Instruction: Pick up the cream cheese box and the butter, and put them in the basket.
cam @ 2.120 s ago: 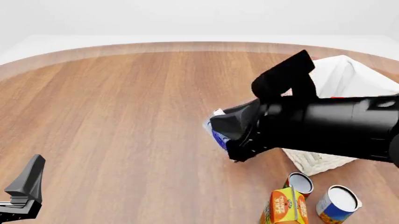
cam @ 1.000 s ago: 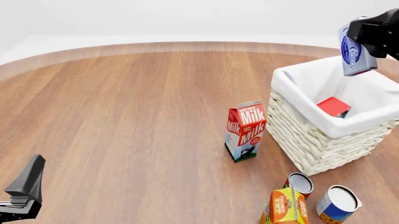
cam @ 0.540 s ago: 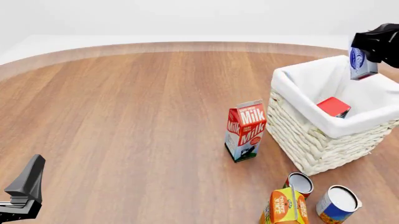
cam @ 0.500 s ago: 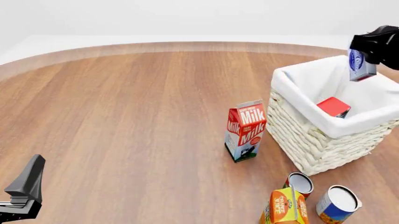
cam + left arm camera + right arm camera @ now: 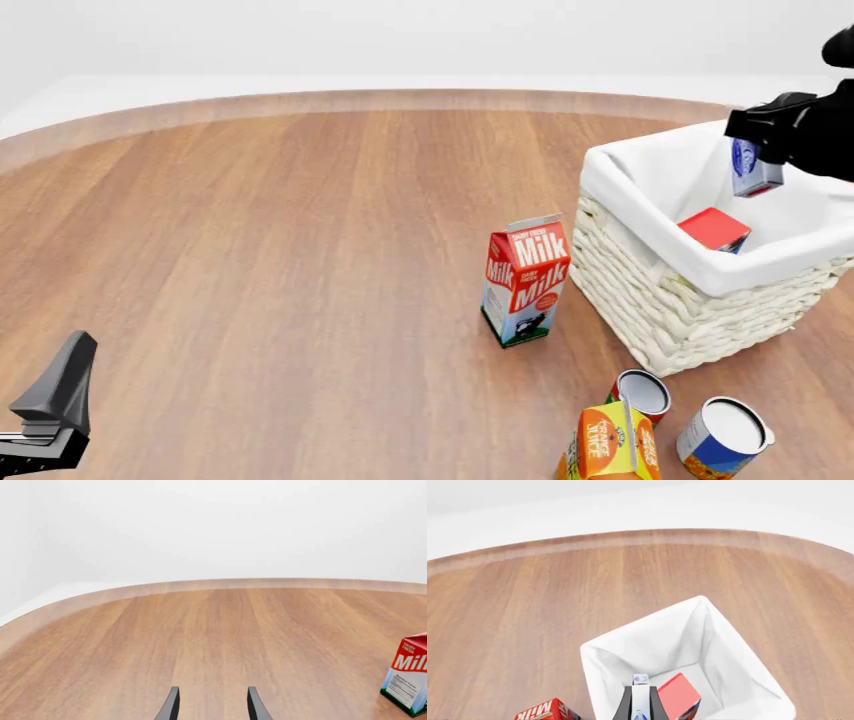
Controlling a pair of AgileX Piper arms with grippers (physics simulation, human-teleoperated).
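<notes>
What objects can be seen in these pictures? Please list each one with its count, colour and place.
basket: 1, whitish wicker with white cloth lining, right side of the table.
butter: 1, red-orange box, lying inside the basket.
cream cheese box: 1, white and blue, held above the basket.
milk carton: 1, red and white, upright just left of the basket.
orange juice carton: 1, orange, near edge, in front of the basket.
cans: 2, beside the juice carton; the right one has a blue and yellow label.
table: 1, brown wood.
left gripper: black, low at near left, holding nothing.
right gripper: black, over the basket, gripping the cream cheese box.
</notes>
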